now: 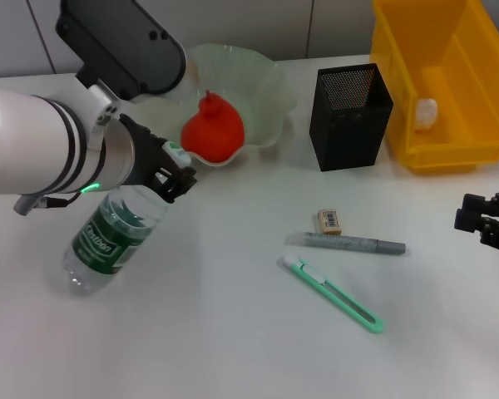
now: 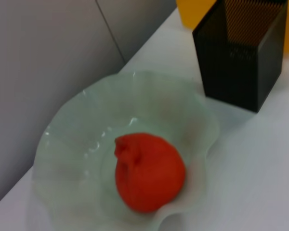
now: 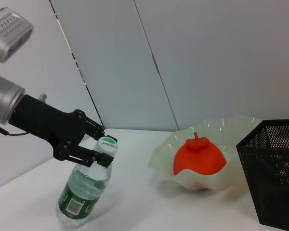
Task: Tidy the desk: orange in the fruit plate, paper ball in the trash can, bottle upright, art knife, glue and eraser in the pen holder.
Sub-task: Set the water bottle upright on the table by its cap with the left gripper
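At the left of the head view, the left gripper was clamped on the neck of the water bottle, which leaned with its base on the white table. Right of it, at upper centre, the orange sat in the pale green fruit plate. The black mesh pen holder stood beside the plate. Below it lay the eraser, the grey glue pen and the green art knife. The paper ball lay inside the yellow bin at upper right. At the right edge, the right gripper hung apart from everything; whether it was open I cannot tell.
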You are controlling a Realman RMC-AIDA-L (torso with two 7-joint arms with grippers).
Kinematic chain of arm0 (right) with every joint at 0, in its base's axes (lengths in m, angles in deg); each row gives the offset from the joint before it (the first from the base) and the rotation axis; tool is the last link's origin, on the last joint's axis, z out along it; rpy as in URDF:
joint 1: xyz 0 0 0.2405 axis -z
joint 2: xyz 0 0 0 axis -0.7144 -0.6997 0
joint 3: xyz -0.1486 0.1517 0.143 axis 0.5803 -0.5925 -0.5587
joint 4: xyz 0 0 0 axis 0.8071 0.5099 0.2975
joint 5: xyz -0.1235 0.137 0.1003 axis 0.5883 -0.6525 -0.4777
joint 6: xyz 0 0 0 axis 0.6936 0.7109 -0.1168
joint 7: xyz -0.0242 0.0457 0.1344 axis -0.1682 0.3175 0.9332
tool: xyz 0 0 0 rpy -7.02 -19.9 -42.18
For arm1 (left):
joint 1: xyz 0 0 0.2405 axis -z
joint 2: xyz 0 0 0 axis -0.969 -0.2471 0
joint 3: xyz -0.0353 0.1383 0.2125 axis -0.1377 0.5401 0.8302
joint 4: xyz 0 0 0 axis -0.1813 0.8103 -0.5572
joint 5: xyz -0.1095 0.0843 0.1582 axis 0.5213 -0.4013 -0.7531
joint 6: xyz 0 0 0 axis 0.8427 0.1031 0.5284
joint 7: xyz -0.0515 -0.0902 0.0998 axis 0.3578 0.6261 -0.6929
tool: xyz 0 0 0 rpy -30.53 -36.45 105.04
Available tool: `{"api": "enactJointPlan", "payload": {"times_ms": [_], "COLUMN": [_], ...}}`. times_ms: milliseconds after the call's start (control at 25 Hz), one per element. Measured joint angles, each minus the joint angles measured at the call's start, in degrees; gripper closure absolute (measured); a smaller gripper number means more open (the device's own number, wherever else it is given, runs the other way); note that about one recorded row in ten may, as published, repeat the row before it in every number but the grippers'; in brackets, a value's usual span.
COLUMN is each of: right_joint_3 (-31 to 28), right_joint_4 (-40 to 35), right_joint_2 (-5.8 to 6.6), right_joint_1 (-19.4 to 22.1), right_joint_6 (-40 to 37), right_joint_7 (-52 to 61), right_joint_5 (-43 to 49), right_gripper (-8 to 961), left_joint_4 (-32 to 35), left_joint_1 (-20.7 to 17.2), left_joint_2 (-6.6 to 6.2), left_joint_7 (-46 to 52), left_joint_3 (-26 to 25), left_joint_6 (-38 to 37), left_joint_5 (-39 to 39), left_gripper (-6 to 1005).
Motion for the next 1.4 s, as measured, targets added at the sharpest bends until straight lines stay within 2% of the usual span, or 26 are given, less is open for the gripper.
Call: {"api": "enactJointPlan", "payload": {"times_ms": [160, 320, 760, 800, 880, 920, 1160, 1400], "right_joint_3": [0.0, 0.0, 0.0, 0.0, 0.0, 0.0, 0.0, 0.0], "right_joint_4": [0.07, 0.09, 0.08, 0.08, 0.08, 0.05, -0.06, -0.1], "right_joint_2": [0.0, 0.0, 0.03, 0.04, 0.05, 0.1, 0.17, 0.18], "right_joint_1": [-0.05, -0.14, -0.33, -0.34, -0.33, -0.33, -0.38, -0.5], "right_joint_6": [-0.05, -0.12, -0.13, -0.13, -0.12, -0.12, -0.11, -0.11], "right_joint_7": [0.0, 0.0, 0.02, 0.15, 0.21, 0.35, 0.5, 0.56], "right_joint_5": [0.0, 0.0, 0.0, 0.0, 0.0, 0.0, 0.0, 0.0], "right_gripper": [663, 664, 669, 669, 670, 671, 673, 676], "left_joint_4": [0.51, 2.55, 3.5, 3.63, 3.63, 2.36, 0.67, -0.06], "left_joint_1": [-0.14, -1.14, -2.65, -4.89, -4.89, -6.83, -8.11, -8.14], "left_joint_2": [-0.02, -0.06, -0.09, -0.09, -0.09, -0.1, -0.18, -0.2], "left_joint_7": [0.0, -2.82, -5.71, -10.82, -10.82, -18.1, -22.79, -23.34], "left_joint_3": [-0.29, -4.76, -7.99, -11.73, -11.73, -17.17, -19.58, -19.55], "left_joint_6": [-0.12, -0.72, -0.42, 1.3, 1.3, 2.12, 2.01, 1.79], "left_joint_5": [0.66, 8.23, 12.18, 17.0, 17.0, 25.71, 28.78, 28.78], "left_gripper": [551, 551, 550, 551, 551, 551, 550, 551]}}
